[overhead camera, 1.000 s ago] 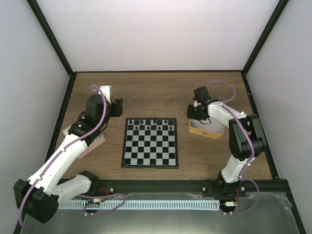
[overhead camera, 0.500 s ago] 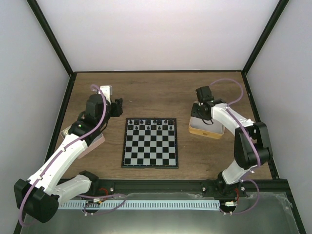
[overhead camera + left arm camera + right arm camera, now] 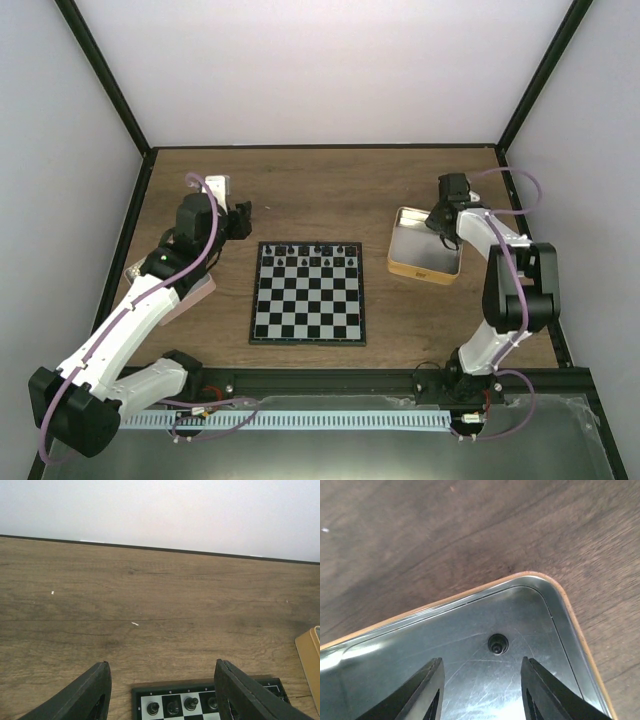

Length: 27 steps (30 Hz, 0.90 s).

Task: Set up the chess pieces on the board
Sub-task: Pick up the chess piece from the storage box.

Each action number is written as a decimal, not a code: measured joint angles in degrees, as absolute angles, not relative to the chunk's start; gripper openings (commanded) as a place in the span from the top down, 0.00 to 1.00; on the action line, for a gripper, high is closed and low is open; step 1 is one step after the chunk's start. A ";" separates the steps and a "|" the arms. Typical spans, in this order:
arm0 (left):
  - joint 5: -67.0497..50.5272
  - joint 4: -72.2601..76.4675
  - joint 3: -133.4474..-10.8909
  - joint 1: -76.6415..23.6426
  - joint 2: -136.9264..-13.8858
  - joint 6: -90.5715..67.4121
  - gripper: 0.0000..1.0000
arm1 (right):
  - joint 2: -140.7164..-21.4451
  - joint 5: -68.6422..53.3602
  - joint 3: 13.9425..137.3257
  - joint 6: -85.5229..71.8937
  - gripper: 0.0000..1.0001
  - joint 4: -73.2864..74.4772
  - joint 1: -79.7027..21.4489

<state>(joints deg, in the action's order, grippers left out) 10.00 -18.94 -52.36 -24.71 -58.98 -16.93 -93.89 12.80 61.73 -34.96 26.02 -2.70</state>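
While right tool [image 3: 481, 666] gapes over tin [image 3: 415, 647] (1 piece [image 3: 498, 645] inside), left tool [image 3: 161, 672] wide, empty.

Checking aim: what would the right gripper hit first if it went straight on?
Probably the lone chess piece in a corner of the tin, just ahead of the open right gripper; depth is unclear.

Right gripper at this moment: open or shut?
Open. In the right wrist view the right gripper has its two fingers standing well apart above the tin, with nothing clamped between them.
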 measured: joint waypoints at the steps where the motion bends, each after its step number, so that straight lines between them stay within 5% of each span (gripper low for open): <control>1: 10.02 -18.94 -52.36 -24.71 -58.98 -16.93 0.41 | -95.29 12.51 61.78 -34.68 0.60 25.74 -2.37; 14: 10.02 -18.92 -52.36 -24.67 -58.98 -16.93 0.41 | -103.15 12.32 63.20 -32.36 0.79 24.64 -1.63; 20: 10.04 -18.94 -52.36 -24.67 -58.98 -16.93 0.41 | -104.42 13.39 63.42 -31.81 0.96 24.47 -1.61; 27: 10.04 -18.94 -52.36 -24.67 -58.98 -16.93 0.42 | -102.61 14.04 63.77 -31.53 0.98 25.82 -1.67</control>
